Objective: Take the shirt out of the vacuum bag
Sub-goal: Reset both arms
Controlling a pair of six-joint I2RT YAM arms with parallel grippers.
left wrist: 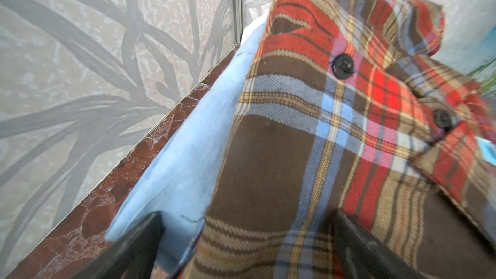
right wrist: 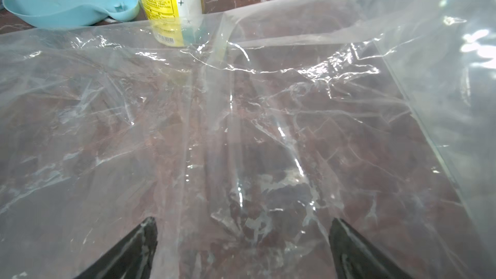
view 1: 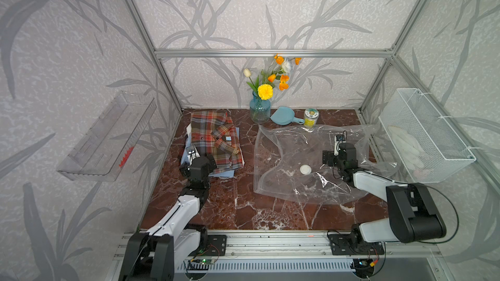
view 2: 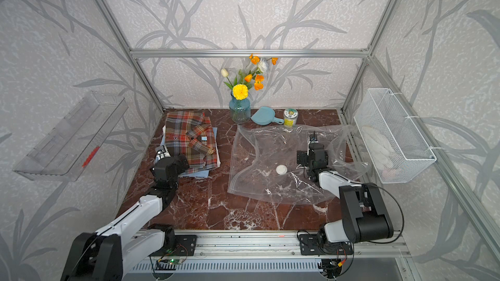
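**Shirt clear of the bag, both arms with nothing in hand**

The plaid shirt [view 1: 213, 137] lies folded on a small stack of pale blue cloth [view 1: 186, 158] at about ten o'clock on the marble tabletop [view 1: 243, 212], well apart from the vacuum bag [view 1: 286, 158]. The bag sprawls flat and crinkled at about two o'clock, its round white valve disc [view 1: 305, 170] facing up, and the brown marble shows straight through the plastic in both top views; nothing appears to be inside it.

The left gripper [left wrist: 247, 242] hovers at the shirt's near edge, its jaws spread wide on either side of the plaid and blue cloth, pinching neither. The right gripper [right wrist: 243, 237] sits low over the bag, equally wide apart, with only loose film between its fingers; whether the fingertips [right wrist: 145, 232] press on the plastic cannot be told.

Judging by how things lie, the removal itself looks done: shirt out, bag empty, both pincers let go. What the next move calls for is little more than lifting both arms away cleanly, taking care that the right fingers do not snag the film, since the glass vase of flowers [view 1: 259, 109], the blue scoop [view 1: 282, 116] and the yellow-labelled jar [view 1: 310, 117] stand close to the bag's twelve o'clock edge.
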